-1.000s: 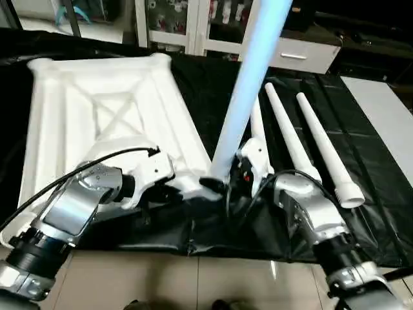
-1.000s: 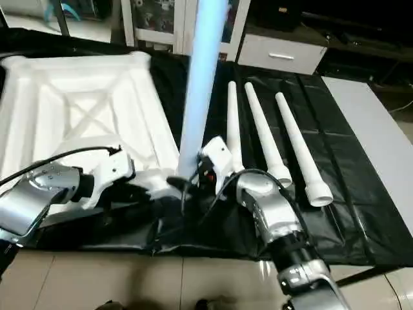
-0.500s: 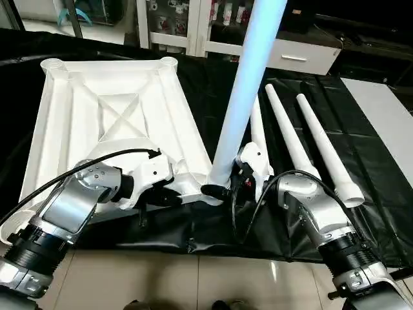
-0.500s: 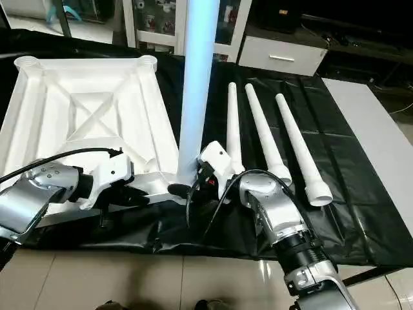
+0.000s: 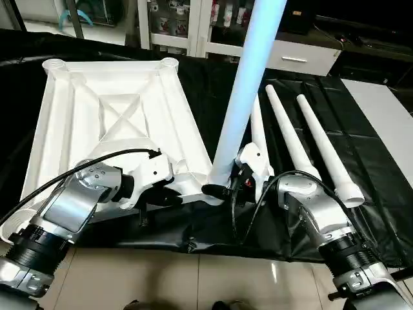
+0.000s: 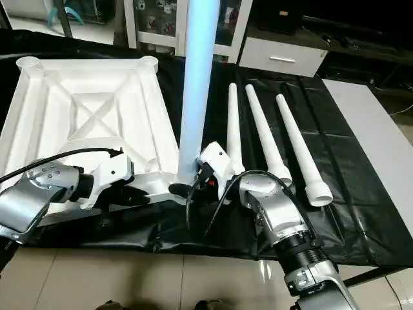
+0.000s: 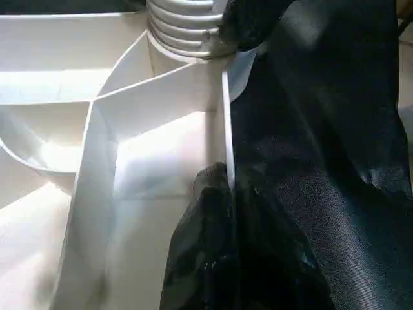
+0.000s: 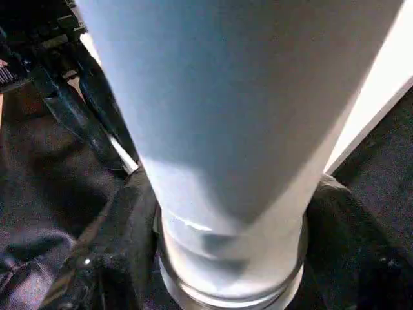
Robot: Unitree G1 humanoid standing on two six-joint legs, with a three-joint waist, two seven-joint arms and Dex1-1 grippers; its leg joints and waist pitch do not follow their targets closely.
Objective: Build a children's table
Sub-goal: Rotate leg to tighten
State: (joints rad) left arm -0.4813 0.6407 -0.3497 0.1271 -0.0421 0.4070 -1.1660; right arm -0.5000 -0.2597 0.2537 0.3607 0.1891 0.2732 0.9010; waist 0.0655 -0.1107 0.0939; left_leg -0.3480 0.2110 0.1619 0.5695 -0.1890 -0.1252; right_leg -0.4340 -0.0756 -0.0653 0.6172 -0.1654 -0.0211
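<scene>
The white table top (image 5: 110,64) lies upside down on a black sheet, its X-ribbed underside facing up. One white leg (image 5: 242,97) stands upright in the near right corner socket (image 7: 187,32). My right gripper (image 5: 221,187) is shut on that leg's base (image 8: 226,129), a black finger (image 8: 97,258) pressing on each side. To the left of that corner, my left gripper (image 5: 166,197) is shut on the top's thin near rim (image 7: 227,129), with a finger on either face. Three more legs (image 5: 290,139) lie side by side on the sheet to the right.
The black sheet (image 5: 361,129) ends just in front of my arms, where tiled floor (image 5: 193,278) begins. Cabinets and shelves (image 5: 297,55) stand beyond the sheet's far edge. A pale surface (image 5: 387,110) borders it at the right. A black cable (image 5: 97,161) loops over my left forearm.
The camera has held still. My right fingers have drawn in onto the upright leg's base. The left gripper keeps its hold on the rim.
</scene>
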